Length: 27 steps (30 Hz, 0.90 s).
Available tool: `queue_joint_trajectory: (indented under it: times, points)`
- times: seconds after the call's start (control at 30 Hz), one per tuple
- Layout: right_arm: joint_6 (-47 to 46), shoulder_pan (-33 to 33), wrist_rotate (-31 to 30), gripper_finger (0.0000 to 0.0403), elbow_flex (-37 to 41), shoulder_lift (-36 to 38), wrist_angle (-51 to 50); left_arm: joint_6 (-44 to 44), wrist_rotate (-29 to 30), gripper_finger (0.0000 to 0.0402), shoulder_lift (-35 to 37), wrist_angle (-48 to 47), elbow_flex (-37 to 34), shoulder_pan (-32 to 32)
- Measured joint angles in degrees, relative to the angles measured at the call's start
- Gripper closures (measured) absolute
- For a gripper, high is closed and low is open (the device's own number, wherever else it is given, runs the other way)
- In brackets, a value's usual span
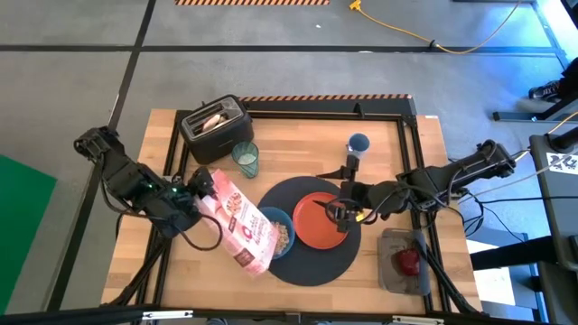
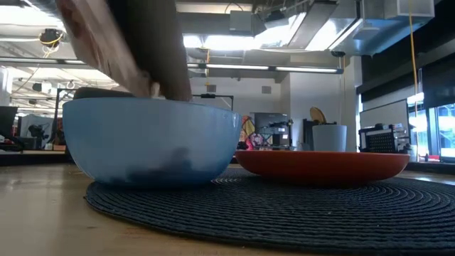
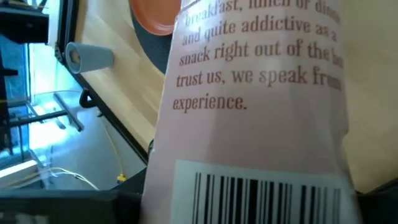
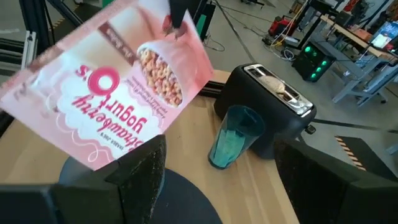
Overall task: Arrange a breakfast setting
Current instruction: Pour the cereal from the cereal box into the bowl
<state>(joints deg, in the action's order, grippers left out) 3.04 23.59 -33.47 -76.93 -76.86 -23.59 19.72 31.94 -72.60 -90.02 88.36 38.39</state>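
Observation:
My left gripper (image 1: 192, 195) is shut on a pink cereal bag (image 1: 239, 221), which is tipped upside down over the blue bowl (image 1: 278, 231). The bowl holds cereal and stands on the left part of the round dark-grey mat (image 1: 316, 266). The orange plate (image 1: 312, 226) lies on the mat beside the bowl. My right gripper (image 1: 341, 215) hovers open and empty over the plate's far rim. The pale-green glass (image 1: 246, 159) stands by the black toaster (image 1: 217, 126), which holds the toast slice (image 1: 213, 118). The red apple (image 1: 408, 262) lies on a grey tray. No spoon shows. My left gripper holds the cereal bag by its upturned bottom end (image 4: 171, 28), coming from the table's left side; the bag itself hides its fingers in the left wrist view. The bag slants down to the right, and its lower end (image 2: 153, 82) reaches into the bowl.
A blue-grey cup (image 1: 358, 144) stands behind the mat toward the far edge. The grey tray (image 1: 397, 271) lies at the near right corner. A black frame rail (image 1: 325, 110) runs along the far edge. Bare wood shows at the near left (image 1: 181, 271).

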Motion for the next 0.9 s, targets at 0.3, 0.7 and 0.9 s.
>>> queue_joint_trajectory:
  times: [0.3,0.7,0.9]
  points:
    - [-2.84,0.00,-5.11,0.0118,0.00,-2.52,1.29,-7.75,-3.46,0.0231,3.46,-0.04,0.00,-1.76]
    - [-7.15,0.04,-13.49,0.0118,0.00,-2.53,4.29,-17.42,-6.12,0.0231,6.92,-0.06,-7.23,-2.17]
    - [-11.10,-1.10,-13.64,0.0118,-0.01,-1.33,1.13,-24.54,-6.21,0.0231,11.74,-0.10,-10.22,-2.27]
